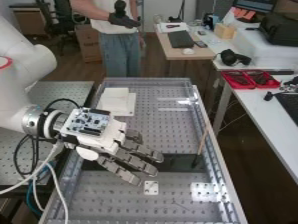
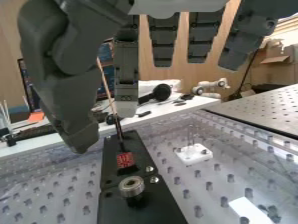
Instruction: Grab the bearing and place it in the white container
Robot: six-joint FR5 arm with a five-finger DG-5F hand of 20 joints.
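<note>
In the high view, my arm [image 1: 21, 95] comes in from the upper left, and my hand [image 1: 106, 142] slants over the perforated tabletop [image 1: 106, 194], its straight, slightly spread fingers [image 1: 136, 156] pointing lower right. The white container [image 1: 114, 100] sits left of centre.

In the wrist view, my thumb [image 2: 66, 95] hangs apart from the straight fingers, pinching nothing. The bearing [image 2: 132, 186] tops a post on the black plate [image 2: 151, 202].

The round, shiny metal bearing [image 2: 132, 186] is sitting level on a short black post, above a dark plate in the bench's near part. The boxy, matte white container [image 1: 116, 101] is resting flat left of centre, near the far end.
</note>
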